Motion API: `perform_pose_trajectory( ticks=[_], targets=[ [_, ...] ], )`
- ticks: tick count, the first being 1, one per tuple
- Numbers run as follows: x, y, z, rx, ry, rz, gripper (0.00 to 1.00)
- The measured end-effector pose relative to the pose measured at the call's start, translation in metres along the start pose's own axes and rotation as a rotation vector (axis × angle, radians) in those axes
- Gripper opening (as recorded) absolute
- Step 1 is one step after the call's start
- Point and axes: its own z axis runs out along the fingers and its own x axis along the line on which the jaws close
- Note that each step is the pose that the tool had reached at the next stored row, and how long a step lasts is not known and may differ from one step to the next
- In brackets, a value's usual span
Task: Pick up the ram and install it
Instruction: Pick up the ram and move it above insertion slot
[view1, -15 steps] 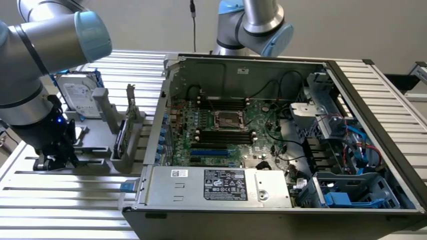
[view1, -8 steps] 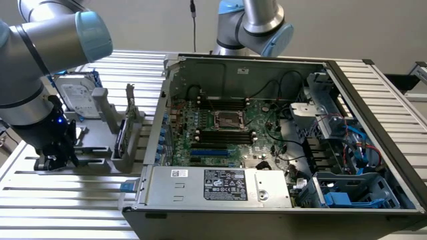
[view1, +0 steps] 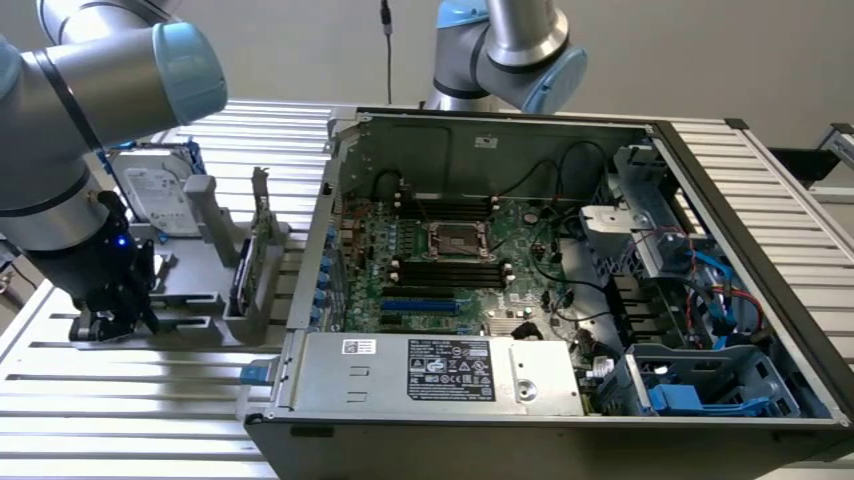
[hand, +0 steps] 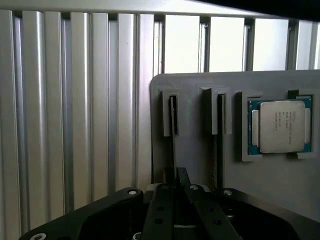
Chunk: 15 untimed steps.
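1. The black robot gripper (hand: 175, 175) is hanging directly over the ram (hand: 172, 130), a long, narrow, dark circuit-board stick. The stick is standing on its thin edge in the outer slot of a grey moulded plastic tray (hand: 195, 160).
2. In the wrist view, the stick's long axis is running straight from its grey end bracket in under the middle of the gripper. The jaws are therefore lining up across its thickness, one on each flat face.
3. Whether the jaws are pressing on the stick or only straddling it, I cannot tell. The stick's far end is sitting in its bracket, so it is not lifted out.
4. Only a slim, near-black top edge of the stick is showing, with no chips or label visible from this angle.
5. A second dark stick (hand: 220, 135) is standing parallel in the neighbouring slot, just beside the first. A square silver-lidded processor on a green board (hand: 280, 125) is lying flat beyond it.
6. In the exterior view, the gripper (view1: 114, 318) is working low at the tray on the ribbed aluminium table (view1: 120, 420), at the exterior view's left. It is well apart from the open grey computer case (view1: 747, 200), where the long black memory slots (view1: 447, 272) are lying on the green motherboard (view1: 534, 290).
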Motion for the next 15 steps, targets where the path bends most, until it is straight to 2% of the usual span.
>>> perform_pose_trajectory(
  ticks=[4, 9, 12, 15],
  targets=[
    [0.000, -0.0006, -0.0025, -0.0003, -0.0004, 0.011, 0.14],
    [0.000, -0.0012, -0.0115, -0.0021, -0.0007, 0.023, 0.14],
    [-0.001, -0.0014, -0.0207, -0.0028, -0.0009, 0.028, 0.14],
    [-0.001, -0.0015, -0.0340, -0.0034, -0.0009, 0.030, 0.14]
  ],
)
